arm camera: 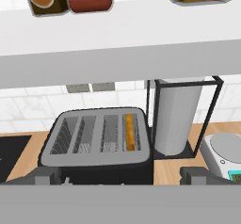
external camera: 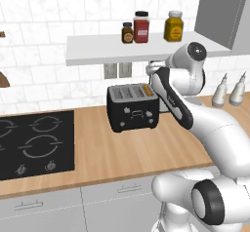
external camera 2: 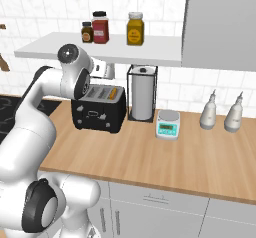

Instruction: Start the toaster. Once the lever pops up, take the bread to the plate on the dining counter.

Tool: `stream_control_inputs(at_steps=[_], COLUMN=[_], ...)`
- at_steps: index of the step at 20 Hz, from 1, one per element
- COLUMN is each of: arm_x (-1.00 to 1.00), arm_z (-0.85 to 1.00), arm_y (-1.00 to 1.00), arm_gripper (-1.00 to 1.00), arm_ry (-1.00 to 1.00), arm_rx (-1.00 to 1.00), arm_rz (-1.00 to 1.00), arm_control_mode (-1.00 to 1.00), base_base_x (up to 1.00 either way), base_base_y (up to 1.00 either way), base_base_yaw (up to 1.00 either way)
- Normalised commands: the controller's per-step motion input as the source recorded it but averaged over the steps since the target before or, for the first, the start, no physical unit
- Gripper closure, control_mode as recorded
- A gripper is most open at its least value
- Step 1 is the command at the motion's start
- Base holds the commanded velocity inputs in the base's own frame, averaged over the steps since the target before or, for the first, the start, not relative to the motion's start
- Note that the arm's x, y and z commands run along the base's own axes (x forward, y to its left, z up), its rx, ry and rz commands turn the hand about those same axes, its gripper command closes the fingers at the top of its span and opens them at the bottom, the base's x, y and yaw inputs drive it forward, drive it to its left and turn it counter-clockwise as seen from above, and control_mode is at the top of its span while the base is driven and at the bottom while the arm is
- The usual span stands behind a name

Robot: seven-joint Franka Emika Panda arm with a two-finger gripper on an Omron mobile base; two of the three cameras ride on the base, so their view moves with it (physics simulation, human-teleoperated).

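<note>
Black toaster (external camera: 133, 109) with grey slotted top and white front knobs, orange-tan bread (arm camera: 130, 132) edge in one slot, light-brown wood-grain tabletop (external camera 2: 165, 157), white shelf (external camera: 122, 48) with brown, red and yellow jars, white-tiled wall, black hob (external camera: 34, 143) with pale rings.

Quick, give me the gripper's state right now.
Gripper: open, jaws spread wide and holding nothing, poised in front of the toaster, whose rightmost slot holds the bread.
</note>
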Motion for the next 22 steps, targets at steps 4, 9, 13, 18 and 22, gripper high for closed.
stream_control_inputs(at_steps=[4,9,13,18,22], arm_x=[0.0,0.0,0.0,0.0,0.0], arm_z=[0.0,0.0,0.0,0.0,0.0], arm_y=[0.0,0.0,0.0,0.0,0.0], arm_gripper=[-1.0,-1.0,-1.0,-1.0,-1.0], arm_ry=[0.0,0.0,0.0,0.0,0.0], arm_rx=[0.0,0.0,0.0,0.0,0.0], arm_rz=[0.0,0.0,0.0,0.0,0.0], arm_control_mode=[-1.0,-1.0,-1.0,-1.0,-1.0], base_base_x=[0.0,0.0,0.0,0.0,0.0], base_base_y=[0.0,0.0,0.0,0.0,0.0], base_base_yaw=[0.0,0.0,0.0,0.0,0.0])
